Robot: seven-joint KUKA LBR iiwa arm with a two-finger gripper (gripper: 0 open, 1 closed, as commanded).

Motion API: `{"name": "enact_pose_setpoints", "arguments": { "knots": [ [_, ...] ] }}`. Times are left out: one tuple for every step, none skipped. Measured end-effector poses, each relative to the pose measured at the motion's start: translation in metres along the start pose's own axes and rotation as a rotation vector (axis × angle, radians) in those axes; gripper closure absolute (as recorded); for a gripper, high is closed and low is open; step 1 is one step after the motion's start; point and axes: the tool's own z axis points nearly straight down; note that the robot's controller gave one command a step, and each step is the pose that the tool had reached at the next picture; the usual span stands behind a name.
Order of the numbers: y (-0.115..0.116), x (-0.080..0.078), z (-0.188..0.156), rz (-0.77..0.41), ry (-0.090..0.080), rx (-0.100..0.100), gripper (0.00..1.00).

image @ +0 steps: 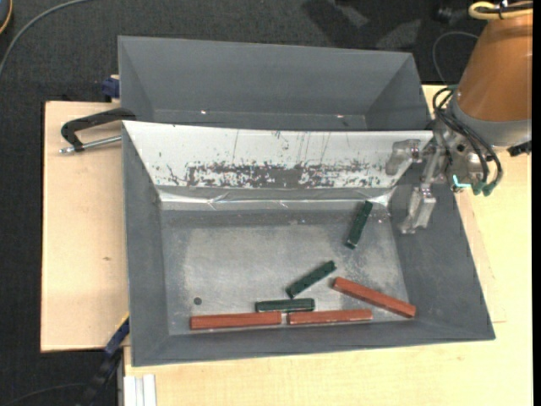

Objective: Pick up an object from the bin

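Hanging tool [414, 210]: near bin [144, 252] right wall, beside dark green bar [358, 225]
Tool grip: cannot tell
Bin front: red bars [325, 316], green bars [310, 279]

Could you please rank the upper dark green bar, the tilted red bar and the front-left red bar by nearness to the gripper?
1. upper dark green bar, beside the gripper.
2. tilted red bar, front right.
3. front-left red bar, farthest left.

Even overhead light, pale glare across the back wall of the bin [254, 146], only faint shadows
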Motion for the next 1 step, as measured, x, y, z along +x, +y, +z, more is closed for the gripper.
{"name": "enact_pose_setpoints", "arguments": {
  "knots": [
    [0.0605, 0.0689, 0.0842, -0.219, -0.002, 0.0, 0.0]
  ]
}}
